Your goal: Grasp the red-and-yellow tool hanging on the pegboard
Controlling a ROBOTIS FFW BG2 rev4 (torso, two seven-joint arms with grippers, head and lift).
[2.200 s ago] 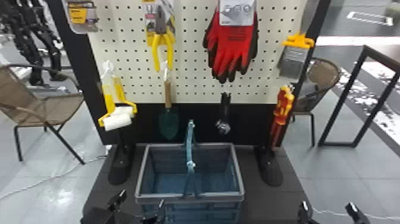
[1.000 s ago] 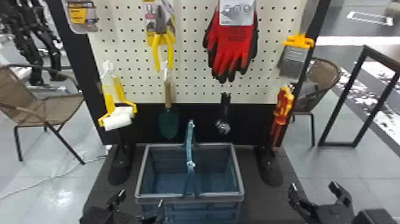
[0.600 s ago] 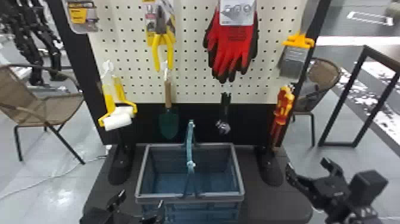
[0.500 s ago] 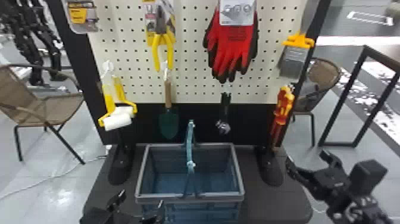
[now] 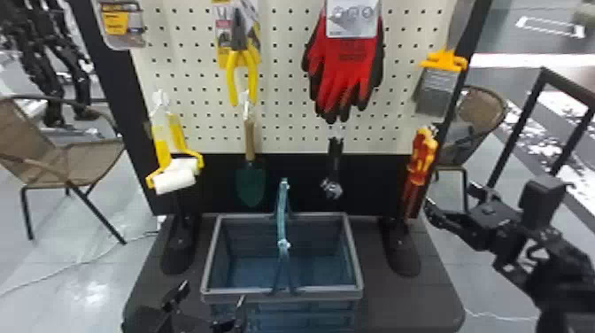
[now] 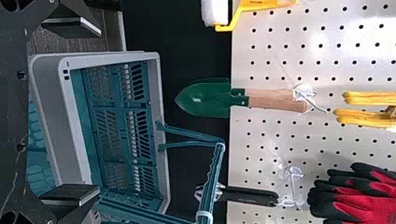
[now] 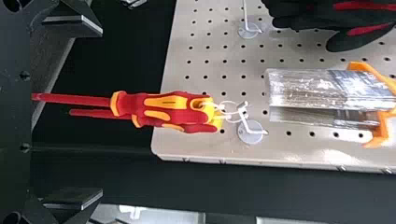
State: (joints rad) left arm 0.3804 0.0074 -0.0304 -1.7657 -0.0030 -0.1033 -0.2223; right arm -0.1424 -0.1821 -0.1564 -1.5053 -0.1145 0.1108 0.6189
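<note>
Item: tool [image 5: 418, 170], red and yellow, hung on a hook at the pegboard's [image 5: 287, 119] lower right corner, shafts down over the black panel. My right gripper [image 5: 456, 203]: jaws spread wide, empty, near the tool, not touching. Left gripper [image 5: 208, 303]: fingers likewise parted, empty, low by the basket's [image 5: 353, 261] near rim.

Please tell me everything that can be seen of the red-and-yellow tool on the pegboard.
The red-and-yellow tool looks like a screwdriver, perhaps a pair: a red handle with yellow patches, plastic-looking, and two thin red shafts. It hangs upright, handle up, by a white loop from a small hook at the lower right corner of the pegboard, shafts over the black panel below. The open right gripper is near, not touching it.
</note>
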